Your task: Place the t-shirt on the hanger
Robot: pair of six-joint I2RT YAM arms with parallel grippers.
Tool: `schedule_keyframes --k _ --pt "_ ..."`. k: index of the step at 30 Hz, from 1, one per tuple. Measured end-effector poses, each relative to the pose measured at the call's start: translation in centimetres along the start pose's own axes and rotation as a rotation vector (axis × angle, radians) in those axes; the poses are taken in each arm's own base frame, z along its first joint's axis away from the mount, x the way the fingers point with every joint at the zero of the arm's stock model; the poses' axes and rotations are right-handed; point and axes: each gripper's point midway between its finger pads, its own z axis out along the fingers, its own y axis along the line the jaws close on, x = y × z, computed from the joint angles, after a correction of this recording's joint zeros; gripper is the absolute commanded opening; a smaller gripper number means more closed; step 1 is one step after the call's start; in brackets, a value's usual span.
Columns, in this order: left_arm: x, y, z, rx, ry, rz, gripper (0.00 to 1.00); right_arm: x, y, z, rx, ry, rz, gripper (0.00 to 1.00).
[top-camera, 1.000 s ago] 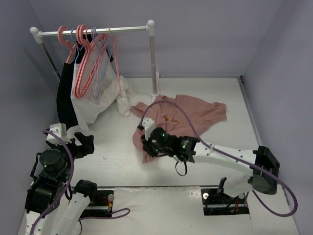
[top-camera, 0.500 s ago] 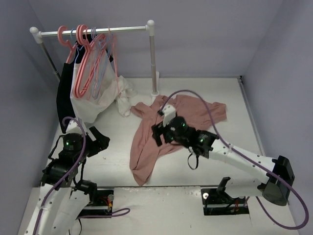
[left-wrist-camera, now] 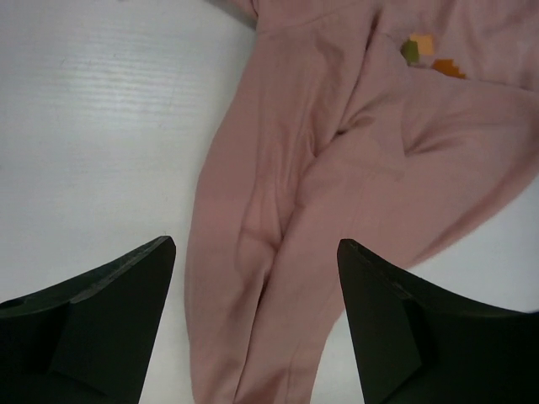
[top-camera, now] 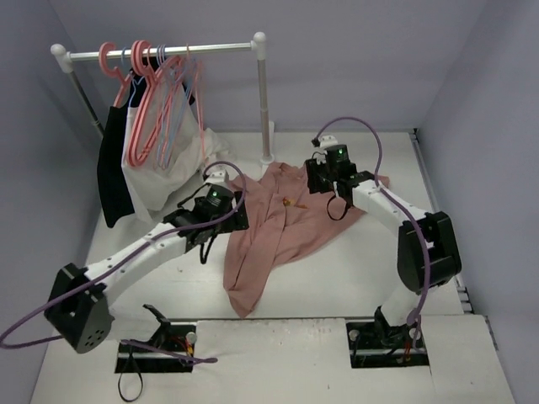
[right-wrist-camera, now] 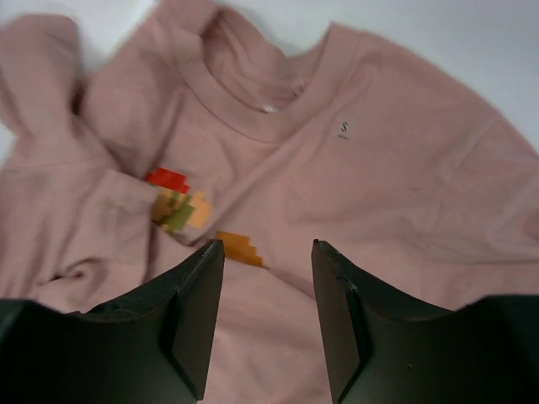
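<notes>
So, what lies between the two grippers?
The t-shirt, its printed chest, spans from left gripper to right gripper; the top external view shows it.

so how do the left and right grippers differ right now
The left gripper is spread wide; the right gripper has a narrower gap. The left one sits over the t-shirt's bunched, folded side, the right one over its collar and print. Both are open and hold nothing.

Walls (top-camera: pixel 354 67) — plain, pale lavender-grey, on three sides, evenly lit. Table (top-camera: pixel 387 252) — white, matte. Rack (top-camera: pixel 168 54), far left: metal rail, white end caps, upright post (top-camera: pixel 264 101). On the rail: coral hangers (top-camera: pixel 140 126), black garment (top-camera: pixel 109 181), white garment (top-camera: pixel 156 181).
</notes>
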Motion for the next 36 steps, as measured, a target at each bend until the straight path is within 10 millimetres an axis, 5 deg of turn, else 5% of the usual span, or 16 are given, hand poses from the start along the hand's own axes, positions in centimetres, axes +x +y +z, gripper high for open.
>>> schedule_keyframes --k 6,12,15,17,21,23,26,32,34,35,36 --pt "1.6 0.3 6.9 -0.125 0.073 0.04 0.73 5.3 -3.5 4.2 0.034 0.145 0.078 0.59" --pt "4.5 1.2 12.5 -0.228 0.162 0.078 0.71 8.6 -3.5 4.9 0.054 0.188 0.123 0.68" --pt "4.1 0.9 13.7 -0.241 0.148 0.076 0.4 10.1 -3.7 5.0 0.087 0.196 0.151 0.67" --pt "3.9 0.8 14.0 -0.248 0.136 0.066 0.04 10.2 -3.8 5.0 0.104 0.172 0.181 0.53" --pt "4.0 0.4 14.3 -0.233 0.12 0.017 0.0 10.5 -3.9 4.8 0.132 0.127 0.247 0.08" --pt "4.4 0.5 13.9 -0.228 0.107 -0.011 0.0 11.1 -3.8 4.4 0.142 0.114 0.284 0.0" --pt "6.0 1.7 11.9 -0.233 0.109 -0.039 0.0 12.4 -2.7 2.9 0.142 0.111 0.337 0.0" --pt "12.1 6.8 3.3 -0.281 0.198 -0.053 0.0 17.8 4.0 -3.9 0.087 0.2 0.326 0.01" --pt "12.8 7.9 0.7 -0.29 0.206 -0.064 0.0 18.7 6.0 -6.0 0.05 0.207 0.308 0.15" --pt "12.7 8.2 -0.3 -0.287 0.197 -0.073 0.0 18.7 6.6 -6.9 0.036 0.198 0.307 0.33" --pt "12.4 8.3 -1.1 -0.283 0.185 -0.08 0.19 18.5 7.0 -7.7 0.027 0.186 0.311 0.44"
